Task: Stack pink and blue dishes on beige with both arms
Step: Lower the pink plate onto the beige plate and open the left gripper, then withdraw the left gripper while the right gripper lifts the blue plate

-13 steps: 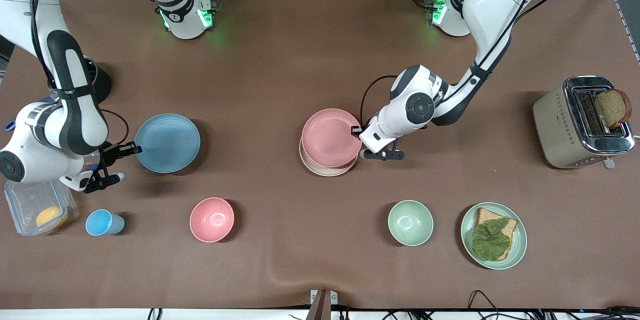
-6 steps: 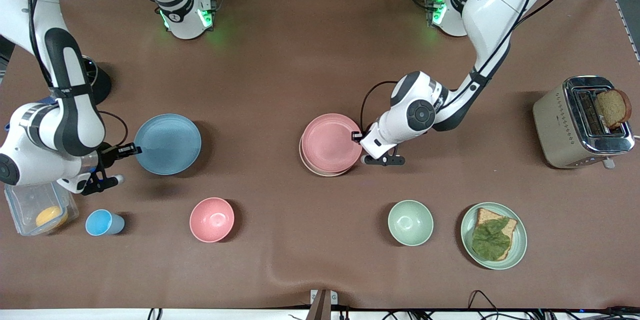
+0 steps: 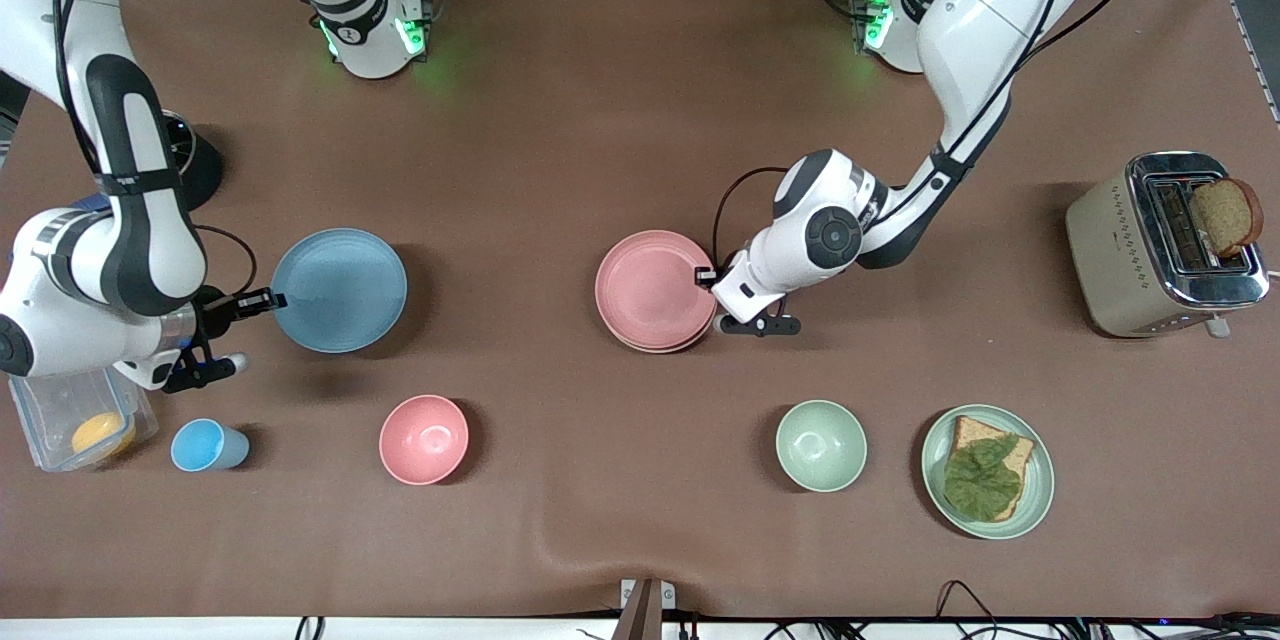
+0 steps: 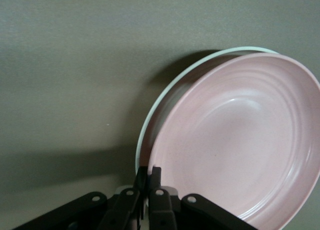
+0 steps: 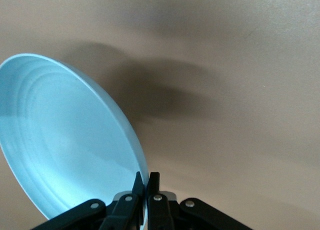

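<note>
The pink plate (image 3: 652,290) lies over the beige plate at the table's middle and covers almost all of it. Only a thin pale rim of the beige plate (image 4: 235,49) shows past the pink plate (image 4: 235,145) in the left wrist view. My left gripper (image 3: 705,276) (image 4: 149,174) is shut on the pink plate's rim, at the edge toward the left arm's end. The blue plate (image 3: 338,290) (image 5: 65,140) hangs a little above the table near the right arm's end. My right gripper (image 3: 272,300) (image 5: 146,178) is shut on its rim.
Nearer the front camera stand a blue cup (image 3: 205,446), a pink bowl (image 3: 424,438), a green bowl (image 3: 821,445) and a green plate (image 3: 1043,480) with a sandwich. A clear container (image 3: 45,410) sits under the right wrist. A toaster (image 3: 1120,250) stands at the left arm's end.
The left gripper slid the pink plate toward the front camera until it covers the beige plate. The right gripper carried the blue plate slightly toward the table's middle.
</note>
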You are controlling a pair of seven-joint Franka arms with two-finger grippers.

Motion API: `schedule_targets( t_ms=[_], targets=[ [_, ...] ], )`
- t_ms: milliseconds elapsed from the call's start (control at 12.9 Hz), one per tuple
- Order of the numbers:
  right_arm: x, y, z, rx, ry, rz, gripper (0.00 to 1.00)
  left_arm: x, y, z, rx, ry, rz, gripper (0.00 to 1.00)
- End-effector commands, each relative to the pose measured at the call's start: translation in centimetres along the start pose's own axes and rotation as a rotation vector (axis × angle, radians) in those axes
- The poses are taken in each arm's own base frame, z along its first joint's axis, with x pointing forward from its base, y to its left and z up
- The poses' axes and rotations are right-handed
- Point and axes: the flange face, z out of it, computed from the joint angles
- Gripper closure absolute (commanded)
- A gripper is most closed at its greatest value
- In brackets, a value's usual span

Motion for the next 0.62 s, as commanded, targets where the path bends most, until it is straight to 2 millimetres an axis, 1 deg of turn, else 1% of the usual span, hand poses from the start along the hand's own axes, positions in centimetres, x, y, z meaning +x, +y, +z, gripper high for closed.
schedule_targets(
  t_ms=[0, 77, 155, 310, 387, 464, 542],
  targets=[
    [0.6, -0.4, -0.4, 0.010, -0.005, 0.013, 1.00, 0.6, 0.4, 0.3, 0.006, 0.013, -0.012, 1.00],
    [0.6, -0.3, -0.4, 0.009, -0.004, 0.016, 1.00, 0.6, 0.4, 0.3, 0.007, 0.013, -0.013, 1.00],
    [0.6, -0.3, -0.6, 0.008, -0.002, 0.015, 1.00, 0.6, 0.3, 0.3, 0.007, 0.013, -0.016, 0.96],
    [0.7, -0.5, -0.6, 0.007, -0.002, 0.018, 1.00, 0.6, 0.2, 0.3, 0.009, 0.012, -0.016, 0.84],
    [0.7, -0.6, -0.7, 0.006, -0.001, 0.030, 1.00, 0.7, 0.1, -0.1, 0.008, 0.019, -0.016, 0.45],
    [0.8, -1.2, -0.6, 0.008, -0.010, 0.031, 1.00, 0.8, 0.1, -0.4, 0.008, 0.022, -0.019, 0.00],
    [1.0, -1.5, -0.8, 0.007, -0.011, 0.029, 1.00, 1.0, 0.0, -1.2, 0.010, 0.033, -0.017, 0.00]
  ],
)
